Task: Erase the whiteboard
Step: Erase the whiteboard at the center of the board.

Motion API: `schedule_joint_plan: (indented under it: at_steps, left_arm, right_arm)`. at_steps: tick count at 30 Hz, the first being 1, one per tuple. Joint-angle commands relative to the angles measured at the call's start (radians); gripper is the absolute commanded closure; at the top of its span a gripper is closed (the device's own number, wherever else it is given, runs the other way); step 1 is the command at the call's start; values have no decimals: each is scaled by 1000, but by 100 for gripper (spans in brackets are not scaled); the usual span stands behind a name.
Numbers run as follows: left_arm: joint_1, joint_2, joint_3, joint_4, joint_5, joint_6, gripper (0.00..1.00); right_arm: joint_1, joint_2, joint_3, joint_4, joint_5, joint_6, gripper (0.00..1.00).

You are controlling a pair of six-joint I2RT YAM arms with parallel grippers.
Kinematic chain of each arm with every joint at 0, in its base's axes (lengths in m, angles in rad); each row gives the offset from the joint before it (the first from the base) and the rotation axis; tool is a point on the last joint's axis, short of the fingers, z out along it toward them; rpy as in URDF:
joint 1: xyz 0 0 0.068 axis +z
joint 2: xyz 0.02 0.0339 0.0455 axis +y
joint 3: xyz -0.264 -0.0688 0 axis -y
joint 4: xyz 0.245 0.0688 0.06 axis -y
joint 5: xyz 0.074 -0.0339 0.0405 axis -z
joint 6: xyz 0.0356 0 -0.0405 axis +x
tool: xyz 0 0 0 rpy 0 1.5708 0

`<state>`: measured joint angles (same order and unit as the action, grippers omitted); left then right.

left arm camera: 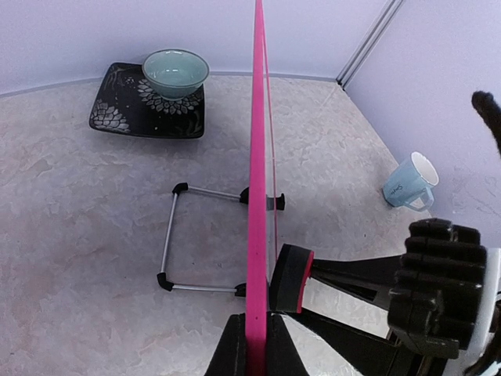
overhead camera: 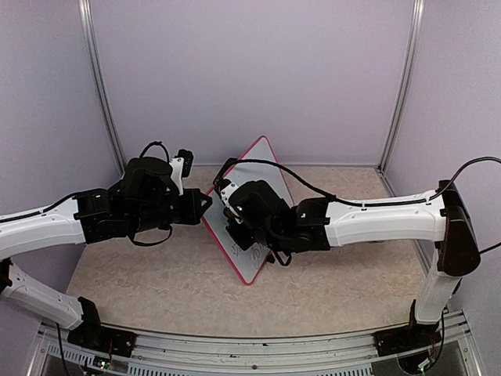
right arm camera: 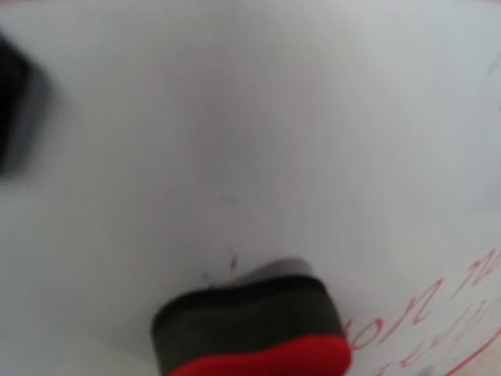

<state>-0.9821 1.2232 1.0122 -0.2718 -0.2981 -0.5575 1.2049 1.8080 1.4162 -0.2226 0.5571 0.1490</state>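
Clamping the near edge of the pink-framed white rectangular whiteboard [left arm camera: 256, 157]: left gripper [left arm camera: 256, 348], closed tight on the frame. Board is held tilted above the mottled beige surface [left arm camera: 78, 235]. Just beyond, right gripper [left arm camera: 313, 288] pinches a black-and-red foam eraser block [left arm camera: 291, 278] against the board face; red handwriting [right arm camera: 423, 309] beside it.

The whiteboard [right arm camera: 235, 117] looks smooth and glossy, framed in shiny pink plastic. The eraser [right arm camera: 250, 333] is fuzzy dark felt backed with red plastic. The desk [left arm camera: 70, 235] is matt, stone-mottled.
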Motion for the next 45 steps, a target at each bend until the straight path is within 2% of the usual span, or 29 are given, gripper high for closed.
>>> schedule_joint_plan:
  at_steps: [1, 6, 17, 21, 26, 34, 39, 45]
  left_arm:
    - [-26, -3, -10, 22, 75, 17, 100]
    - [-26, -7, -11, 21, 72, 19, 100]
    - [-26, 7, -4, 31, 83, 22, 100]
    - [-26, 3, -3, 31, 83, 22, 100]
    - [-26, 3, -2, 27, 85, 19, 100]
    - [-26, 4, 8, 21, 79, 19, 100]
    - [-26, 8, 13, 18, 76, 23, 100]
    - [-26, 21, 26, 19, 79, 30, 100]
  right_arm:
    - [-5, 40, 108, 89, -44, -90, 74]
    - [-27, 54, 101, 33, -58, -13, 74]
    - [-37, 71, -47, -28, -120, 194, 74]
    - [-37, 78, -51, -43, -87, 191, 75]
    - [-37, 77, 21, -42, -72, 104, 74]
    - [-28, -3, 97, 36, -229, 33, 74]
    - [-27, -48, 58, 61, -279, 62, 74]
    - [-27, -35, -82, 104, -235, 127, 74]
